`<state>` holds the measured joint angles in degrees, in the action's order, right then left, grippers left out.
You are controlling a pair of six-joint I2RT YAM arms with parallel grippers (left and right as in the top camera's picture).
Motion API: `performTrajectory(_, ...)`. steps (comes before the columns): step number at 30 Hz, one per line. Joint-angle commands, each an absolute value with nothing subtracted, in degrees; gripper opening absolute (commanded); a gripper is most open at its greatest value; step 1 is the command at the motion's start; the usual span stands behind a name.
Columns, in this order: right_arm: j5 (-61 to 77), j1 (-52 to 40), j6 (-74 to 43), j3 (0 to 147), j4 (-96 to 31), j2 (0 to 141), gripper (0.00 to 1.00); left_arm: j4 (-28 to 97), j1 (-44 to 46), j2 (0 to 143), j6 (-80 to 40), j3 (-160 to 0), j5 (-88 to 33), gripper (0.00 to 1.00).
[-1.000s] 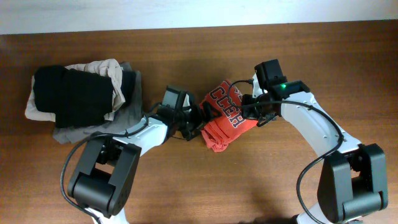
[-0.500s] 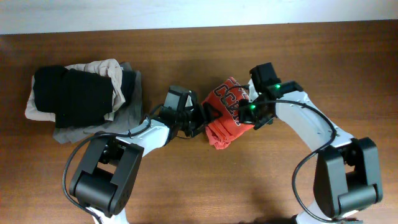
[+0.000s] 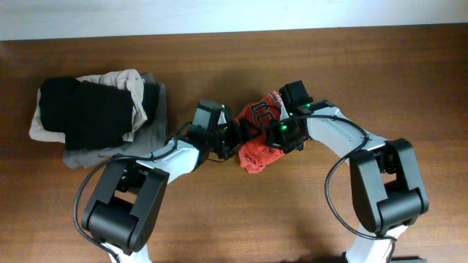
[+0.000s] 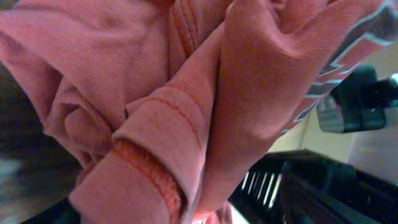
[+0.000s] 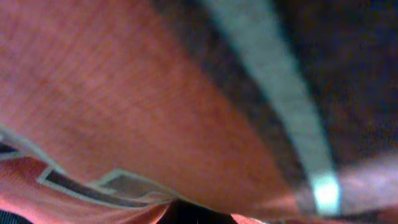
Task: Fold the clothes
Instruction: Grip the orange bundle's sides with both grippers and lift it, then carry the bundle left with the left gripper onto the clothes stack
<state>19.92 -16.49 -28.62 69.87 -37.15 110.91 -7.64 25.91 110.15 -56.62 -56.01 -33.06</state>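
Note:
The red-orange T-shirt (image 3: pixel 254 155) is bunched into a small lump at the table's middle, its white-edged black lettering partly showing on top. My left gripper (image 3: pixel 235 139) presses into its left side and my right gripper (image 3: pixel 278 134) into its right side, both shut on the cloth. The two grippers are close together. In the left wrist view the shirt (image 4: pixel 155 93) fills the frame with folds and a stitched hem and partly hides the fingers. In the right wrist view the shirt (image 5: pixel 124 93) is blurred, with lettering edges low in the frame, and hides the fingers too.
A pile of folded garments lies at the left: black (image 3: pixel 88 109) on top, beige (image 3: pixel 123 79) behind, grey (image 3: pixel 91 155) beneath. The wooden table (image 3: pixel 365 66) runs to a pale wall edge at the back.
My right gripper has moved left toward the left gripper with the shirt, bunching it tighter. The lettering has shifted left and folded in. The left gripper has barely moved.

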Motion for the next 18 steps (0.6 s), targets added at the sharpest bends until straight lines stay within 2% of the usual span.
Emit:
performTrajectory(1, 24.05, -17.41, -29.43, 68.66, -37.30, 113.73, 0.04, -9.54, 26.22, 110.67, -56.47, -55.55, -32.05, 0.84)
performTrajectory(4, 24.05, -17.41, -29.41, 68.66, -37.69, 113.73, 0.04, -9.50, 26.26, 111.13, -59.18, -55.55, -31.64, 0.82)
performTrajectory(7, 24.10, -17.54, -29.41, 68.66, -37.71, 113.73, 0.04, -9.43, 26.55, 113.16, -60.49, -55.55, -32.38, 0.66)
performTrajectory(11, 24.47, -17.80, -28.95, 68.66, -37.76, 113.73, 0.04, -9.52, 26.63, 116.18, -60.60, -55.55, -33.87, 0.52)
performTrajectory(15, 24.49, -18.06, -28.05, 68.66, -37.76, 113.73, 0.04, -12.01, 26.63, 118.02, -57.89, -55.55, -35.62, 0.28)
performTrajectory(16, 24.45, -18.04, -27.22, 68.66, -37.74, 113.73, 0.04, -13.72, 26.63, 118.02, -55.99, -55.55, -36.53, 0.17)
performTrajectory(18, 24.43, -18.00, -25.82, 68.69, -37.65, 113.71, 0.04, -15.90, 26.46, 118.02, -53.98, -55.57, -37.80, 0.08)
